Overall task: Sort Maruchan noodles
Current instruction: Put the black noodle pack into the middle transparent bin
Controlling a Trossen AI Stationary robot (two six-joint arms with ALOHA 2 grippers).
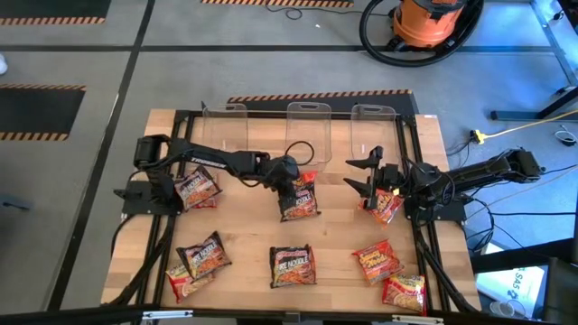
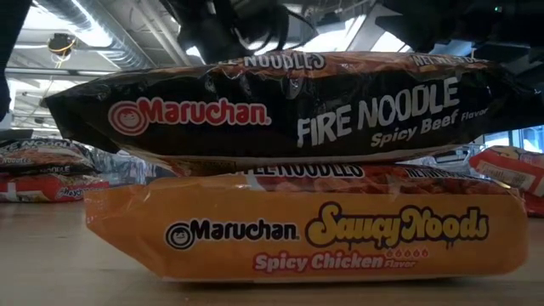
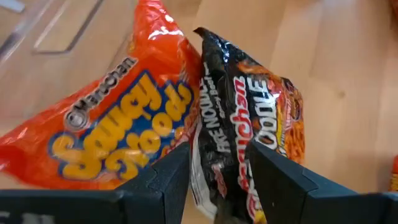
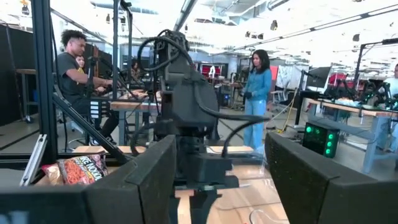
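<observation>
My left gripper [image 1: 289,181] [image 3: 217,155] is over the table's middle, part open above a dark Fire Noodle packet [image 1: 299,200]. An orange Saucy Noods packet [image 1: 309,180] [image 3: 118,118] lies right beside that one. My right gripper [image 1: 368,176] [image 4: 217,162] is open, held level above a red-orange packet [image 1: 386,206] and touching nothing. More packets lie around: at the left [image 1: 197,188], near left [image 1: 203,255], near right [image 1: 375,262] [image 1: 404,291]. In the near middle, a dark packet [image 2: 280,110] rests flat on an orange one [image 2: 297,229]. My left gripper reaches toward the dark Fire Noodle packet with the two fingers apart, coming from above. The crumpled packet stretches away below the fingers, next to the orange packet. Whether its far end [image 3: 273,93] touches the table, I cannot tell.
Three clear tubs stand along the far edge [image 1: 224,117] [image 1: 307,117] [image 1: 370,117]. A black frame [image 1: 420,235] rims the wooden table. Bare wood shows between the middle and the near row of packets. People stand at benches in the room beyond [image 4: 258,93].
</observation>
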